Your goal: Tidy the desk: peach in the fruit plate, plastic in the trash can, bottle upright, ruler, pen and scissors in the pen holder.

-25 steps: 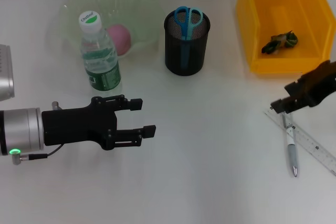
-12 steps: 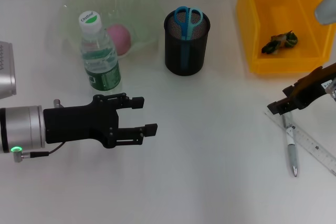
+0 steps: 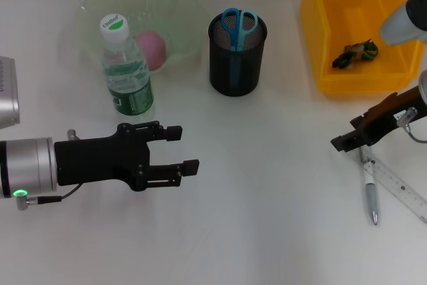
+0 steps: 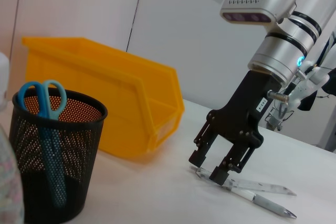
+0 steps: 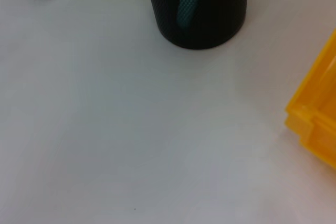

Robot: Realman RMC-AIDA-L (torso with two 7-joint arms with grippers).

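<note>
Since peach [image 3: 151,49], plastic [image 3: 355,53], bottle [image 3: 127,71] and scissors [image 3: 238,26] look sorted, right hand [image 3: 347,139] sits fingers apart, empty, over pen [image 3: 369,188] + ruler [image 3: 393,183] on worktop [image 3: 267,198]; left hand [image 3: 175,152] idle, spread wide nr bottle.

The head view looks steeply down on the desk [image 3: 267,218]; the left wrist view looks low across it; the right wrist view looks close down; all share the pen holder [image 3: 237,55].

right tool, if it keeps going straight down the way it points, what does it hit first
Probably the ruler and pen: the right tool hangs open, tips pointed down just above their near ends. Which comes first is unclear.
</note>
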